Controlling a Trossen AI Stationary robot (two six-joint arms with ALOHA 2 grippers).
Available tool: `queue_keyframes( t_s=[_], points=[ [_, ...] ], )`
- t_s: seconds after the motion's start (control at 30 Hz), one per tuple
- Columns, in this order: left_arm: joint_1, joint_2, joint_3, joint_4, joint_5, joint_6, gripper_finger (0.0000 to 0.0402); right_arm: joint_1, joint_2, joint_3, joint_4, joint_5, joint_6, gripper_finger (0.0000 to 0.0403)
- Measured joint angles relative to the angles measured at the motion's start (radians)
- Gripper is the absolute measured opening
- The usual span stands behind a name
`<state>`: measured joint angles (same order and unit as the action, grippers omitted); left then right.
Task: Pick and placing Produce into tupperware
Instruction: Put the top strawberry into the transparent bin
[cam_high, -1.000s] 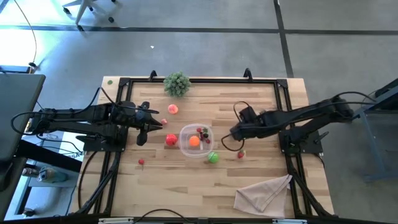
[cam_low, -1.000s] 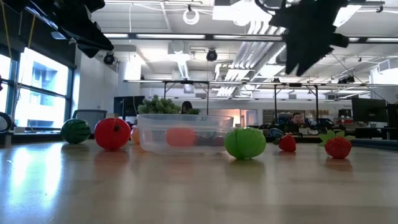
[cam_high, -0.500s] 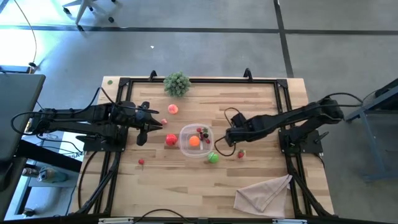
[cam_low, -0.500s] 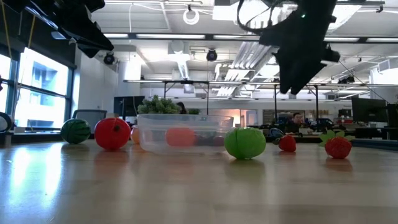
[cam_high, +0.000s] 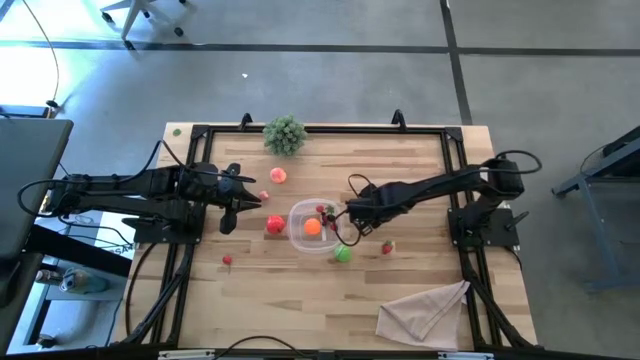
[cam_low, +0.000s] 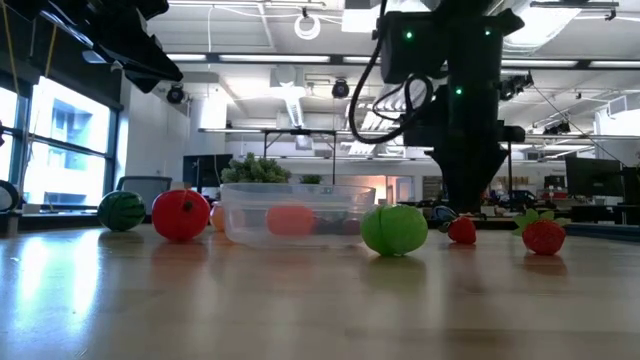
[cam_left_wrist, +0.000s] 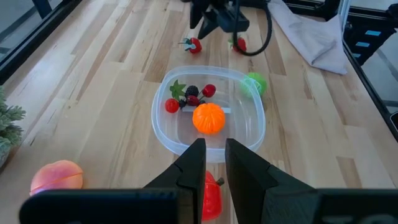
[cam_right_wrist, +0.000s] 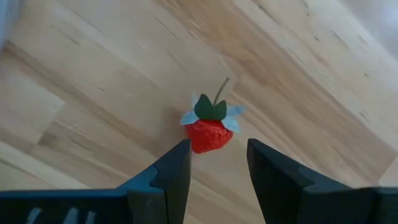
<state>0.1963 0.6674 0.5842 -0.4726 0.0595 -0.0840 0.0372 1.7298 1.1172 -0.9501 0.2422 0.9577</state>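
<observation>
Grey floor surrounds the wooden worktop (cam_high: 425, 159) in the high view, where the tupperware (cam_high: 314, 226) sits mid-table holding an orange fruit (cam_high: 313, 227) and small red berries; the right gripper (cam_high: 347, 222) hangs just beside its far edge, above a small strawberry that this view hides, while the left gripper (cam_high: 240, 200) waits near a red tomato (cam_high: 274, 225). At table height, the low view shows the right arm descending behind a green fruit (cam_low: 394, 229), close to the strawberry (cam_low: 461, 230). From the left wrist view, the left jaws are nearly together, empty, pointing at the container. Through the right wrist view, the right jaws stand apart, with the strawberry just ahead of the gap between them. To pick it cleanly, I judge the arm should drop straight until the tips straddle the red body below the leaves, then close gently so it does not squirt sideways.
</observation>
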Motion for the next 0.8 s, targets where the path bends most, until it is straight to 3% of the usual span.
queue_keyframes(
  t_s=[0.3, 0.8],
  points=[
    [0.0, 0.0, 0.0, 0.0, 0.0, 0.0, 0.0051, -0.005, 0.015, 0.0, 0.054, -0.026, 0.007, 0.0149],
    [0.0, 0.0, 0.0, 0.0, 0.0, 0.0, 0.0051, -0.011, 0.06, 0.0, 0.058, 0.025, 0.04, 0.0149]
  ],
)
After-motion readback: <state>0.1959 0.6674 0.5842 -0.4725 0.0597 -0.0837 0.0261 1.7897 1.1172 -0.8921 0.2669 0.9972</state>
